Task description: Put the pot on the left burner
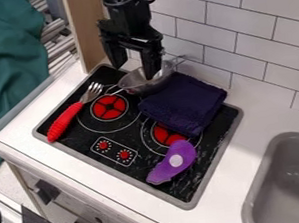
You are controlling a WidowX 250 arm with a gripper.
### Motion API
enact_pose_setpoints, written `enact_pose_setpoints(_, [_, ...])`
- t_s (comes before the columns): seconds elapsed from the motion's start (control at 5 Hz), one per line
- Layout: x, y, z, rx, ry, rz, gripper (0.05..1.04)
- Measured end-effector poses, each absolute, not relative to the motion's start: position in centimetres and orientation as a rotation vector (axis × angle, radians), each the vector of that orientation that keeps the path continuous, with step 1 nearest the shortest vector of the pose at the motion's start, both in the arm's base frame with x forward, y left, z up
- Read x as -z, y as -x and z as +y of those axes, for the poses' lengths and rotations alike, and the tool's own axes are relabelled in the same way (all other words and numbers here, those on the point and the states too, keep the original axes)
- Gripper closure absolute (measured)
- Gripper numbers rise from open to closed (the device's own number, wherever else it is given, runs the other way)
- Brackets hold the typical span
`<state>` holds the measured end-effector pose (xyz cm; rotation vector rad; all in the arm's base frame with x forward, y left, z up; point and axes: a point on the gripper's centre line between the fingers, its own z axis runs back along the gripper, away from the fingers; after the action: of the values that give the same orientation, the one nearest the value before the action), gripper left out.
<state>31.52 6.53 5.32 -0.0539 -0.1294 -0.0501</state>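
One black gripper (pixel 135 71) hung released, fingers apart, at the metal pot (pixel 134 83). The pot sat beside a dark cloth (pixel 184 102).

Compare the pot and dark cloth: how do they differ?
The pot is shiny silver metal; the cloth is dark fabric. The pot leaves the left burner's red centre uncovered; the cloth partly covers the right burner. Both sit toward the stove's wall side.

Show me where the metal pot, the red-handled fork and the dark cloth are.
Metal pot (pixel 136 83): camera view, on its body.
Red-handled fork (pixel 64 122): camera view, on its handle.
Dark cloth (pixel 184 100): camera view, near its middle.
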Motion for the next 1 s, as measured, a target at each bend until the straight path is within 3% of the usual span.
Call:
enact_pose_setpoints(0.4, [-3.0,-32.4,7.0,0.042,0.06,-0.06,0.082])
enact_pose_setpoints(1.0, [-2.5,-35.5,7.5,0.063,0.044,-0.064,0.082])
